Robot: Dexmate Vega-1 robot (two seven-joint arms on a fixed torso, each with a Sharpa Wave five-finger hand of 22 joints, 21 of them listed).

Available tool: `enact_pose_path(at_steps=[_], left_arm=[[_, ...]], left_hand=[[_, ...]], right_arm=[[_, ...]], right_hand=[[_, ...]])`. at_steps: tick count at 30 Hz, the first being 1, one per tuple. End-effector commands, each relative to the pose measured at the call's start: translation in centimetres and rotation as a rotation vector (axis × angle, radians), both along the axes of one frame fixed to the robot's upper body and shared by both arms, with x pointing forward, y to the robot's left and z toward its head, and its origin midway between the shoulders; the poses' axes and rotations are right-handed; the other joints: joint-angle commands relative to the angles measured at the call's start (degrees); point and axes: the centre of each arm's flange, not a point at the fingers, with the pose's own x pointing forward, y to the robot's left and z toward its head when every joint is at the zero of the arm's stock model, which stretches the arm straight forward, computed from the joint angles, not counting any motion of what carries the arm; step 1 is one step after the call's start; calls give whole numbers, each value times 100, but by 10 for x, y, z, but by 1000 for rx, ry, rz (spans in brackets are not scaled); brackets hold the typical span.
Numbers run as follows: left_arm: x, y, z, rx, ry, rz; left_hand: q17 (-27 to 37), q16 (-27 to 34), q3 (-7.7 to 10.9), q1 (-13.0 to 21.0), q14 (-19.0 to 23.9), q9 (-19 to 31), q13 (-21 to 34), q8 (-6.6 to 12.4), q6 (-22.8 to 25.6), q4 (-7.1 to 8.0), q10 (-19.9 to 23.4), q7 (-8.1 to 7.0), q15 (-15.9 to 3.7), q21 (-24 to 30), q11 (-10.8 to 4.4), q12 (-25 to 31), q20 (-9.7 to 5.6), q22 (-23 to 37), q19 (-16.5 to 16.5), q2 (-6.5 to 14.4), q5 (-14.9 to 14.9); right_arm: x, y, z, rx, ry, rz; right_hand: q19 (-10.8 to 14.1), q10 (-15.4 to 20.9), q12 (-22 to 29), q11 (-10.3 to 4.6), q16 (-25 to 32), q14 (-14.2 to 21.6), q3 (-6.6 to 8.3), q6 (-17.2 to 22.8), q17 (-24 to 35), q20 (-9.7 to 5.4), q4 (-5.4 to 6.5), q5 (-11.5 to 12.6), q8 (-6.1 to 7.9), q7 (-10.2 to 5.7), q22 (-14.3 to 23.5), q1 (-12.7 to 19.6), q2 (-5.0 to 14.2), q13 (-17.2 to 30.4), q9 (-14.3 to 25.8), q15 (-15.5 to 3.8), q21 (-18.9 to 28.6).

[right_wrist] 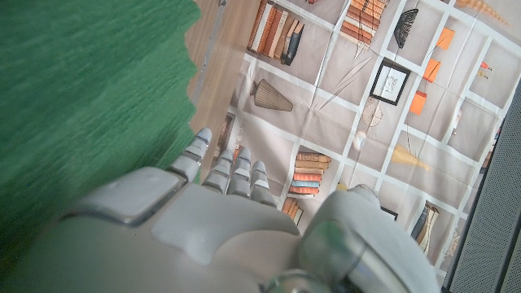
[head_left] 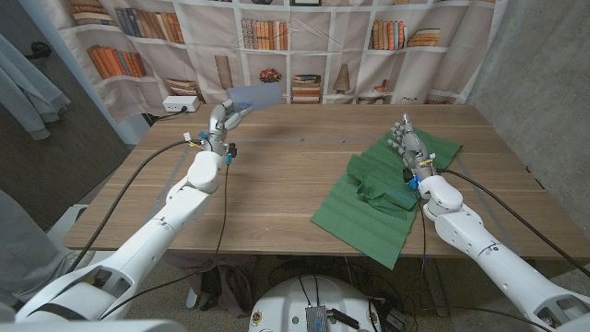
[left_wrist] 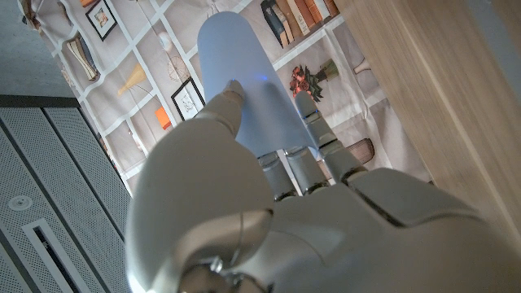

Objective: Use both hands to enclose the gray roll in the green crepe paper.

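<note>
Gray roll (head_left: 251, 96) is off the bench, held up in the left hand (head_left: 221, 120) at the far left side of the bench (head_left: 277, 175); the left wrist view shows fingers (left_wrist: 305, 122) wrapped round it and the thumb pressed on its face, so that hand is clamped on the roll. The roll reads pale blue-gray and blurred in the head view. Green crepe paper (head_left: 378, 198) lies on the right side of the bench, well apart from the roll, rumpled in the middle with one corner hanging past the near edge. Right hand (head_left: 406, 143) sits over the far part of the paper; fingers (right_wrist: 220, 167) look straight and close together and nothing visible is pinched, so the hand is open and empty, but whether the fingers touch the paper is not clear. Progress looks early: roll picked up, not yet on the paper, no wrapping started. Still left: bring the roll across, set it on the sheet, fold the paper over with both hands. Palm side of both hands is visible in the wrist views.
</note>
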Motion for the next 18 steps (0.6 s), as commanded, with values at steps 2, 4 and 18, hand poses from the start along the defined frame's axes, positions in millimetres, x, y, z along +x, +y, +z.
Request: enact_pose_path(at_steps=[2, 4, 18], left_arm=[[7, -9, -8, -58, 51, -92], [8, -10, -10, -65, 55, -96], [10, -12, -8, -64, 55, -107]], left_hand=[[11, -43, 86, 23, 44, 14, -4, 43, 4, 42, 54, 50, -704, 75, 2, -13, -87, 10, -38, 41, 14], [11, -54, 88, 24, 43, 10, -8, 45, 7, 41, 52, 56, -704, 85, 1, -13, -77, 11, -55, 41, 14], [25, -103, 89, 33, 53, 16, -10, 60, -19, 33, 45, 57, -705, 171, 0, 3, -71, 13, -104, 45, 10]], right_arm=[[-8, -6, 0, -19, -18, -28], [-11, -7, 2, -31, -25, -29], [-26, -8, 10, -72, -77, -42]], right_hand=[[82, 71, 21, -15, 40, 96, 4, 15, 3, -8, -75, -11, 13, 41, 12, 85, 18, 28, 17, 5, 40], [84, 74, 22, -12, 37, 96, 8, -11, 3, -9, -97, -12, 5, 23, 12, 113, 2, 29, 17, 9, 38], [201, 338, 112, -86, 42, 180, 86, 3, -5, -94, -318, -18, 33, 5, 12, 436, -75, 36, 17, -90, 60]])
